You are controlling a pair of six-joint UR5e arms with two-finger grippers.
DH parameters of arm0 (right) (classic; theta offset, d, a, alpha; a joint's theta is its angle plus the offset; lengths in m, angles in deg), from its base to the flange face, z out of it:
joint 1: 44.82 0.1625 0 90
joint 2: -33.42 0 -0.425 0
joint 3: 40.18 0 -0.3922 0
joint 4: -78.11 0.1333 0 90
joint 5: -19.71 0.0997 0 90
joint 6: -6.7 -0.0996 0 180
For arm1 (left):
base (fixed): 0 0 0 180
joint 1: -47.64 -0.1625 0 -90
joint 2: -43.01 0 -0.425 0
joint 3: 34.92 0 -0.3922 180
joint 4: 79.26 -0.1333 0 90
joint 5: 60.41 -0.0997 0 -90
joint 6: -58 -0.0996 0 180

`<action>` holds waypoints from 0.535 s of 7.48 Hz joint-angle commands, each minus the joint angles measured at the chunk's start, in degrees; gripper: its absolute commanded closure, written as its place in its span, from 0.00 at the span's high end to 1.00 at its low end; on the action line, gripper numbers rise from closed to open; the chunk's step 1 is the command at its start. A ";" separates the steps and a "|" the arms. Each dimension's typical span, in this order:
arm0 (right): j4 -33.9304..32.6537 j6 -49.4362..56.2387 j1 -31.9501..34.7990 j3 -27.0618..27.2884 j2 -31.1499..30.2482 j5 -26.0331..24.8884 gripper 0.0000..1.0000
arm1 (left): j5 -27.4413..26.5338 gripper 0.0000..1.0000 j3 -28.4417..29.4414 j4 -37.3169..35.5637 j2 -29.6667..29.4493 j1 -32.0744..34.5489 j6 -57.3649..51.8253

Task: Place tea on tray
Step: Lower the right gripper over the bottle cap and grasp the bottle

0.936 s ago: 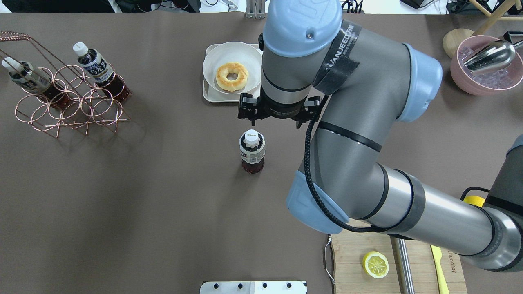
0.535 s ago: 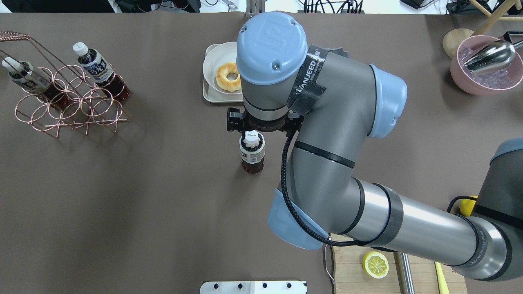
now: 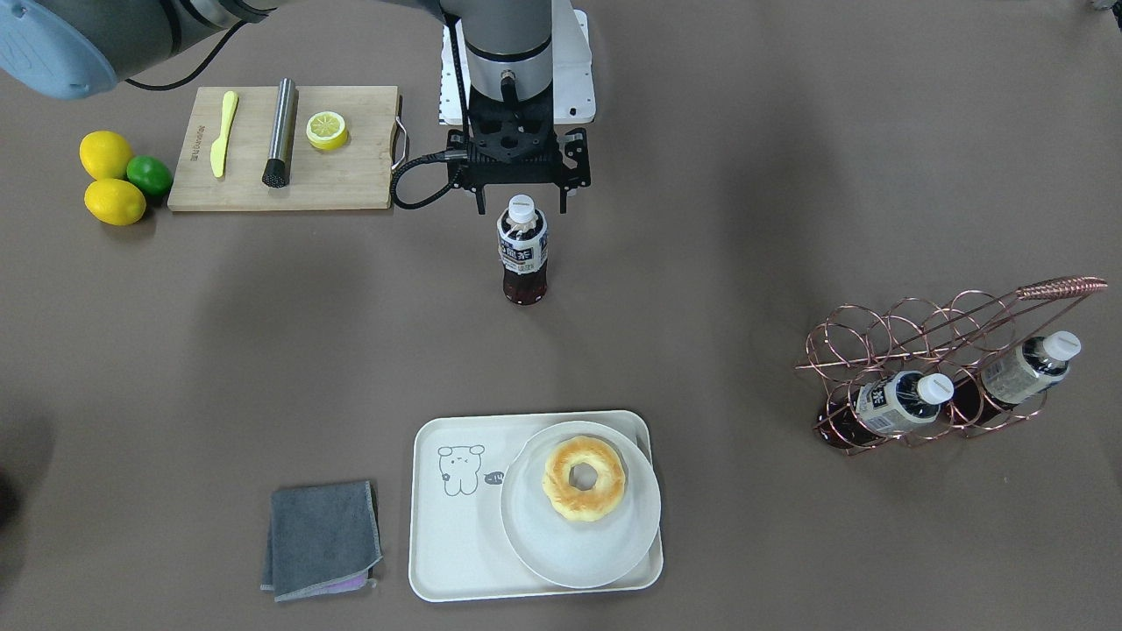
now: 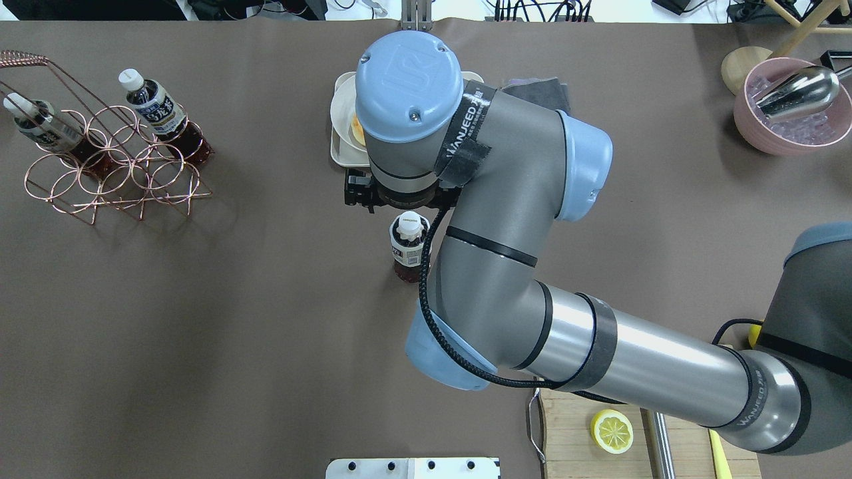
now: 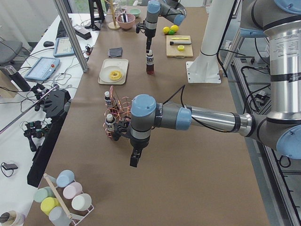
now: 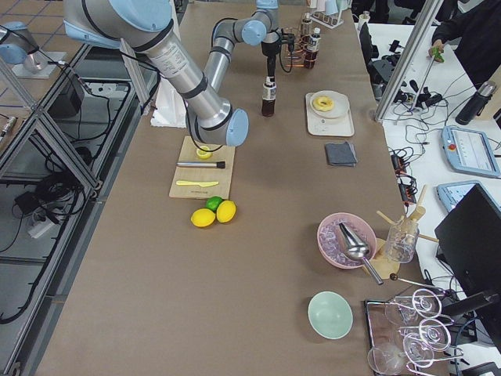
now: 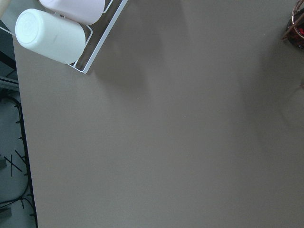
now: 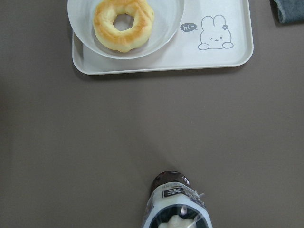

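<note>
The tea (image 3: 523, 250) stands upright and alone mid-table; it also shows in the overhead view (image 4: 411, 246) and at the bottom edge of the right wrist view (image 8: 175, 206). The cream tray (image 3: 456, 526) lies beyond it, apart from it, its cartoon end bare (image 8: 213, 52). My right gripper (image 3: 520, 188) points down just above the bottle's white cap; its fingers are spread wide, so it is open. My left gripper (image 5: 135, 160) hangs over bare table far to the left; I cannot tell its state.
A white plate with a doughnut (image 3: 583, 478) fills half the tray. A copper wire rack (image 3: 947, 368) holds two more bottles. A grey cloth (image 3: 323, 539) lies beside the tray. A cutting board (image 3: 351, 180), lemons (image 3: 114, 180) and a pink bowl (image 4: 792, 133) sit on my right.
My right arm has swung left and back from the tray's near edge to just over the tea bottle. The bottle has not moved.
</note>
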 commanded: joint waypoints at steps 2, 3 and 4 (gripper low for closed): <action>-0.27 -0.21 -0.07 -1.89 1.36 -0.16 0.86 | 0.00 0.98 0.50 0.00 -0.08 0.00 0.00; -0.97 -0.21 -0.07 -1.89 1.18 -0.16 0.87 | 0.00 0.98 0.51 0.00 0.01 0.00 0.00; -0.98 -0.13 -0.07 -1.89 0.57 -0.16 0.88 | 0.00 0.98 0.51 0.00 -0.08 0.00 0.00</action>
